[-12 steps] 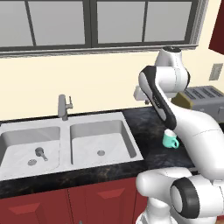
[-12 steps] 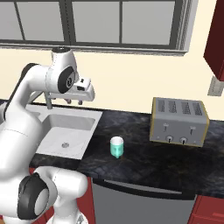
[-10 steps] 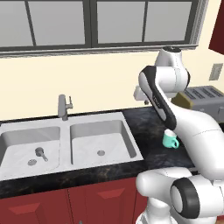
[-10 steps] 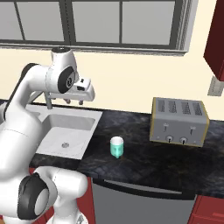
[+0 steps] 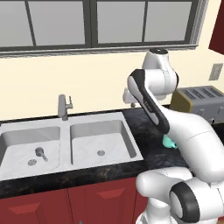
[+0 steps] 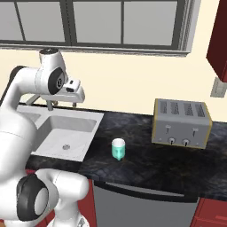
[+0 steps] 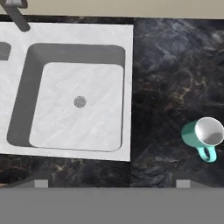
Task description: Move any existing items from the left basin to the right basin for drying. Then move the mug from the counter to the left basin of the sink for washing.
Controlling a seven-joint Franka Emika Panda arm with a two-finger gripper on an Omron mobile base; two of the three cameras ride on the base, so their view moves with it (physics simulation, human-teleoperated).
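Observation:
High above the right basin point(image 5: 98, 138) and the counter's point(image 5: 144, 122) edge hangs my gripper point(image 5: 128, 98), open with nothing in it; it is also seen from the right point(image 6: 75, 95). The grey metal utensil point(image 5: 41, 153) lies in the left basin point(image 5: 26, 142), near the drain. On the counter point(image 7: 175, 65), right of the sink point(image 6: 48, 128), stands the teal mug point(image 7: 203, 135) with its handle towards me; my forearm half hides the mug point(image 5: 168, 142) from the left, while the mug point(image 6: 118, 148) is in plain sight from the right. The right basin point(image 7: 87, 74) holds nothing but its drain.
A grey tap point(image 5: 64, 107) stands behind the sink's divider. A silver toaster point(image 6: 181, 123) sits at the back right of the counter. A window runs along the wall above. Red cabinets point(image 5: 65, 203) are below the worktop.
The arm has swung a little to the left, carrying the hand towards the sink. The mug and utensil have not moved.

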